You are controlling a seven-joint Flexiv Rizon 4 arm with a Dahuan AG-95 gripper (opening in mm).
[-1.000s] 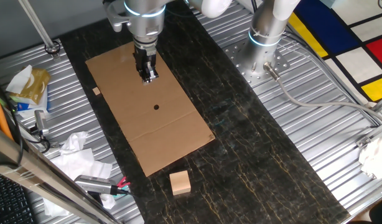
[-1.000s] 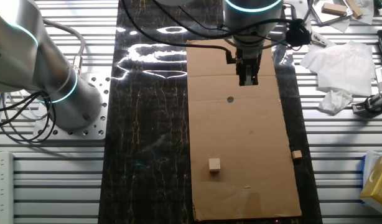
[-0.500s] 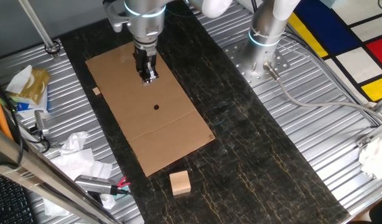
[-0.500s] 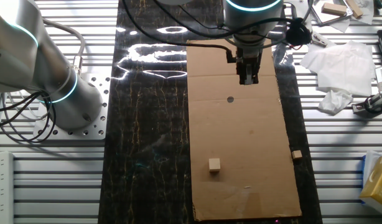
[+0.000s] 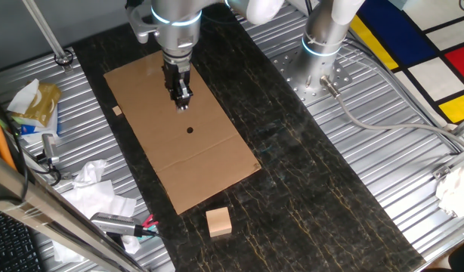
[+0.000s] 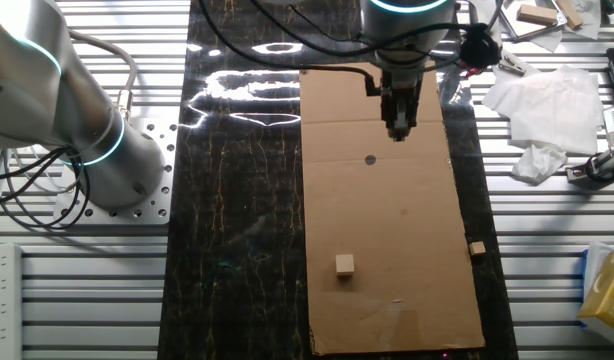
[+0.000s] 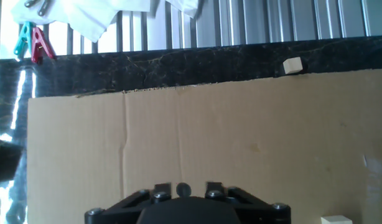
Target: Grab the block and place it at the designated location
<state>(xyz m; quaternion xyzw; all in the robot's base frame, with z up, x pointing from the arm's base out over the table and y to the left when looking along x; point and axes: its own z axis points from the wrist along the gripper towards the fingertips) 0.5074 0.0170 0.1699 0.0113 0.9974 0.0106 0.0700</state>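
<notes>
The block (image 5: 218, 222), a pale tan wooden cube, sits on the black mat just off the near end of the brown cardboard sheet (image 5: 209, 162). The arm hides it in the other fixed view. The black dot (image 5: 190, 130) is marked mid-sheet; it also shows in the other fixed view (image 6: 371, 159) and in the hand view (image 7: 183, 188). My gripper (image 5: 184, 103) hangs above the sheet, over the dot and far from the block. In the hand view its fingers (image 7: 161, 187) stand apart with the dot between them. It holds nothing.
A much smaller tan cube (image 6: 345, 264) lies on the sheet's far part (image 7: 335, 219). A tiny tan chip (image 6: 476, 248) lies beside the sheet (image 5: 117, 112) (image 7: 292, 65). Crumpled tissues (image 6: 542, 110), clips and a second arm's base (image 5: 323, 45) stand around the mat.
The gripper has shifted slightly along the sheet toward the dot and the fold. The cubes, the chip and the sheet have not moved.
</notes>
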